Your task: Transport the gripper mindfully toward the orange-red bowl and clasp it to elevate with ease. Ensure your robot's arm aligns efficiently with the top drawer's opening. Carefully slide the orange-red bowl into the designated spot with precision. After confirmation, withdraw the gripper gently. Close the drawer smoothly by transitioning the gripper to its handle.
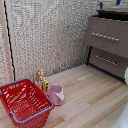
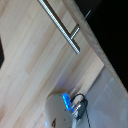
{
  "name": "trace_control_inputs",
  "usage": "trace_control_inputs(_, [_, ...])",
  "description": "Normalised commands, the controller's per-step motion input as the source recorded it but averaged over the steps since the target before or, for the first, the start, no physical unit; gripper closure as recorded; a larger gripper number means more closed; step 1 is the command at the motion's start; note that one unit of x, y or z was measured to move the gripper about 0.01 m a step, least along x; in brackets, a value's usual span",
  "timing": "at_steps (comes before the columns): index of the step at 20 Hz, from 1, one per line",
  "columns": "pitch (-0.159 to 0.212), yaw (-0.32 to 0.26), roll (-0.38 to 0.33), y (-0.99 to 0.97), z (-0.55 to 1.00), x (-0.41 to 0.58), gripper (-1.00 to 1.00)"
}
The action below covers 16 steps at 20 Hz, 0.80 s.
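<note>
The orange-red bowl is not visible in either view. The top drawer (image 1: 107, 35) is grey-brown and stands out further than the darker drawer (image 1: 107, 61) below it, with a dark gap along its top. Its long silver handle (image 1: 105, 36) runs across the front, and the wrist view shows the handle (image 2: 61, 24) close up against the wooden floor. Two blue tips at the exterior view's top edge, above the drawer, belong to my gripper (image 1: 109, 3); its body is cut off. A white part of the robot's arm (image 2: 57, 112) carries a blue spot and a dark cable.
A big red plastic basket (image 1: 24, 102) sits on the wooden floor at the exterior view's lower left. Next to it are a pink mug (image 1: 55, 94) and a small yellowish object (image 1: 42, 80). A pale slatted wall (image 1: 40, 35) stands behind. Something white (image 1: 126, 75) shows at the exterior view's right edge.
</note>
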Motion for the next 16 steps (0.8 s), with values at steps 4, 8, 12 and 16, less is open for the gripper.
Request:
trace_control_inputs(4, [0.176, 0.134, -0.326, 0.20, -0.22, -0.040, -1.00])
trace_control_inputs(8, [0.078, 0.122, -0.351, 0.25, -0.42, 0.083, -1.00])
trace_control_inputs(12, [0.021, 0.111, -0.365, 0.27, -0.46, 0.186, -1.00])
trace_control_inputs(16, [0.014, 0.112, -0.374, 0.13, -0.29, 0.087, -1.00])
